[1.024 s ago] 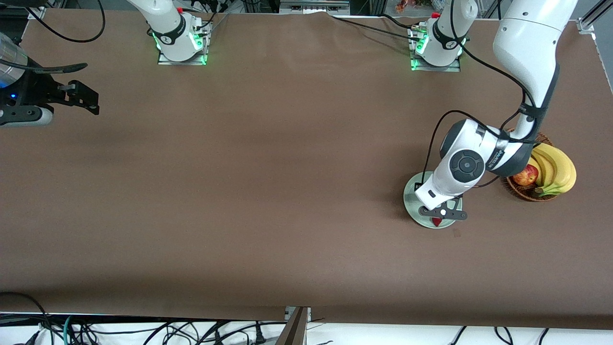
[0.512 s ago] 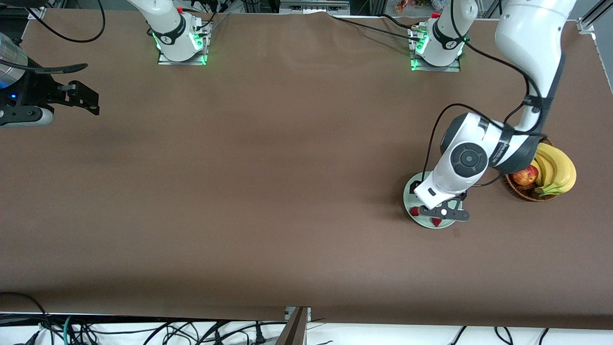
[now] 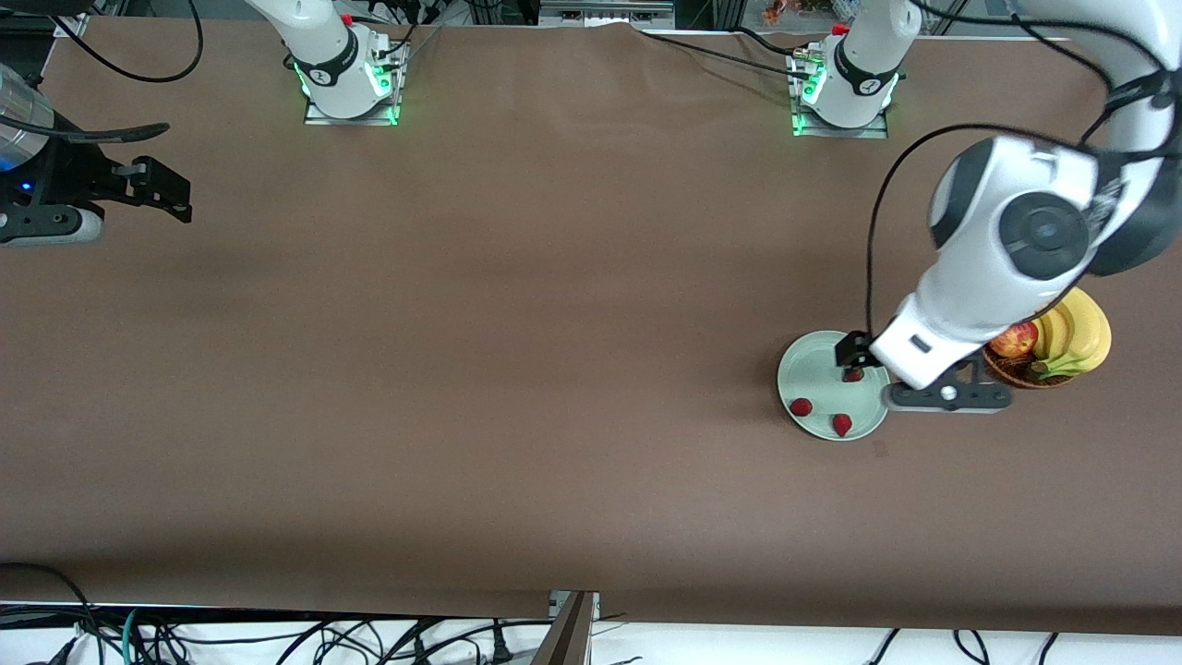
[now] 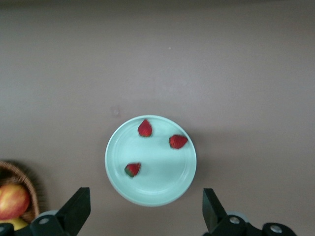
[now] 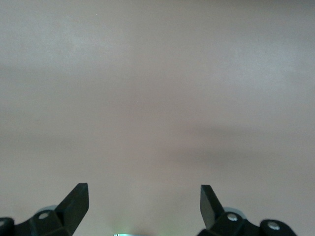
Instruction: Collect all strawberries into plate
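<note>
Three strawberries (image 3: 801,406) (image 3: 842,424) (image 3: 853,374) lie on the pale mint-green plate (image 3: 813,369) near the left arm's end of the table. In the left wrist view the plate (image 4: 165,182) holds the same berries (image 4: 144,128) (image 4: 177,141) (image 4: 132,169), spread apart. My left gripper (image 3: 910,365) hangs high over the plate's edge toward the basket, open and empty (image 4: 143,216). My right gripper (image 3: 166,194) waits at the right arm's end of the table, open and empty over bare table (image 5: 142,206).
A brown wicker basket (image 3: 1016,374) with bananas (image 3: 1076,332) and a red-yellow apple (image 3: 1013,340) stands beside the plate toward the left arm's end. The basket (image 4: 22,177) and apple (image 4: 12,200) show in the left wrist view. Cables hang at the table's near edge.
My left gripper has risen from just above the plate and drifted toward the basket. The three strawberries, partly covered before, now lie in plain view on the plate. The right arm has not moved.
</note>
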`<state>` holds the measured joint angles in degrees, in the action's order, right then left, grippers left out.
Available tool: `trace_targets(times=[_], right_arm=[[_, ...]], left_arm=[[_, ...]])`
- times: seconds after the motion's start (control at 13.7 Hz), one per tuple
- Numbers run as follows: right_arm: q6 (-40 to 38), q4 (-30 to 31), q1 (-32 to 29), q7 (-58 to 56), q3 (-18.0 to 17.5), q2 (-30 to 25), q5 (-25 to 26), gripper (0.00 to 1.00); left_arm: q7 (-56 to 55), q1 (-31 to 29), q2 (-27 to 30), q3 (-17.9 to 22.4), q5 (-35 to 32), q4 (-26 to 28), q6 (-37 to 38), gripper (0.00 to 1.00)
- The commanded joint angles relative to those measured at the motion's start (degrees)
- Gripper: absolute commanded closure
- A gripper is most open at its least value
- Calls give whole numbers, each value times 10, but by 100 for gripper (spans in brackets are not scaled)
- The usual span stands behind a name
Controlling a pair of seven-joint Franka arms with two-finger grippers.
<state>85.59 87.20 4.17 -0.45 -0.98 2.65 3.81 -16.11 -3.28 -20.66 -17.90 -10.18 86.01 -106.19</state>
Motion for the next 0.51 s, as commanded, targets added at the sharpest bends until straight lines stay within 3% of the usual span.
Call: trace_targets(times=[0.0, 0.07, 0.22, 0.44], right_arm=[[5, 4, -7, -5, -6, -2, 4, 0], [5, 4, -6, -6, -6, 1, 4, 0], [5, -3, -6, -7, -6, 3, 4, 0], [1, -16, -7, -8, -6, 10, 4, 0]], left_arm=[[69, -15, 28, -2, 26, -53, 111, 0], [97, -17, 30, -3, 27, -73, 160, 0], [140, -5, 76, 17, 33, -78, 175, 0], [165, 124, 156, 186, 38, 13, 156, 0]])
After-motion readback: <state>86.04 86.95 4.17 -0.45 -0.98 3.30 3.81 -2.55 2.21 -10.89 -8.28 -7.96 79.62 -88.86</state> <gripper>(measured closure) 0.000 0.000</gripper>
